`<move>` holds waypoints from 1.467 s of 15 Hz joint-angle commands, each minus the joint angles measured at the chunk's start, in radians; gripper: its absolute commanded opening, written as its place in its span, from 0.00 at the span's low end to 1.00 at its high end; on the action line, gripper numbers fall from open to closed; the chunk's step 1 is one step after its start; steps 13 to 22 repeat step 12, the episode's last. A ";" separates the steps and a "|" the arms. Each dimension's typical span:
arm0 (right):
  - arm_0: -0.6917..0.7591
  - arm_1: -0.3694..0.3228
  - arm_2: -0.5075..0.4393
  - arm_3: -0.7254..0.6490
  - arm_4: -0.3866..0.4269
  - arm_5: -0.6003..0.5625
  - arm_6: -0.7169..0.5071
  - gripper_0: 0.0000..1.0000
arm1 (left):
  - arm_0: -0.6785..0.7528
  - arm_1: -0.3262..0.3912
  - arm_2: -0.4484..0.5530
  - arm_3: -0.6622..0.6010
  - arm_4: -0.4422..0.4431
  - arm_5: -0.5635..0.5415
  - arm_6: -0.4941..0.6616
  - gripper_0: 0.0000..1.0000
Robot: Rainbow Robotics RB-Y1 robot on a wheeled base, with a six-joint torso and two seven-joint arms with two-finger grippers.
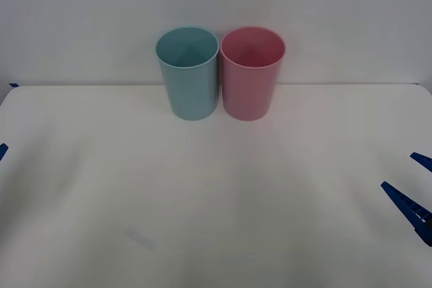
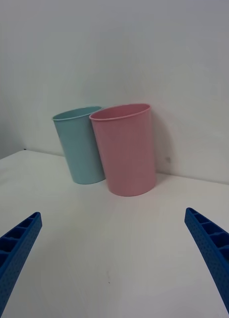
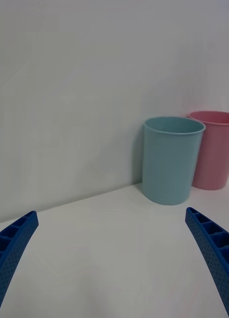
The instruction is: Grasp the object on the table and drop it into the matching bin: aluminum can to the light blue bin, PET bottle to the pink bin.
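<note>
— What's cut off on my screens?

— On the front camera I get just a sliver of the left gripper (image 1: 2, 151) at the left edge; I can't judge its fingers there. The right gripper (image 1: 420, 183) is clipped by the right edge, so I see two blue tips and no arm.

— And the wrist cameras?

— Both crop their own fingers (image 2: 15, 253) at the bottom corners. From the right wrist, the pink bin (image 2: 125, 148) hides part of the blue bin (image 2: 80, 145). From the left wrist, it's reversed, and the picture edge slices the pink one.

— Inside the bins?

— Nothing shows in either on the front camera; I can't see the bottoms.
</note>
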 commanded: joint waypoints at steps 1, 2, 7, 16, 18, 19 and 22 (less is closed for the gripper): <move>0.000 0.000 0.000 0.000 0.000 0.000 0.000 1.00 | 0.063 0.000 0.004 -0.001 0.037 -0.015 -0.021 1.00; 0.000 0.000 0.000 0.000 0.000 0.000 0.000 1.00 | 0.080 0.002 0.004 -0.004 0.048 -0.018 -0.024 1.00; 0.000 0.000 0.000 0.000 0.000 0.000 0.000 1.00 | 0.112 0.000 -0.002 -0.006 0.078 -0.026 -0.020 1.00; 0.000 0.000 0.000 0.000 0.000 0.000 0.000 1.00 | 0.124 0.000 -0.010 -0.004 0.080 -0.024 -0.020 1.00; 0.000 0.000 0.000 0.000 0.000 0.000 0.000 1.00 | 0.124 0.000 -0.010 -0.004 0.080 -0.024 -0.020 1.00; 0.000 0.000 0.000 0.000 0.000 0.000 0.000 1.00 | 0.124 0.000 -0.010 -0.004 0.080 -0.024 -0.020 1.00; 0.000 0.000 0.000 0.000 0.000 0.000 0.000 1.00 | 0.124 0.000 -0.010 -0.004 0.080 -0.024 -0.020 1.00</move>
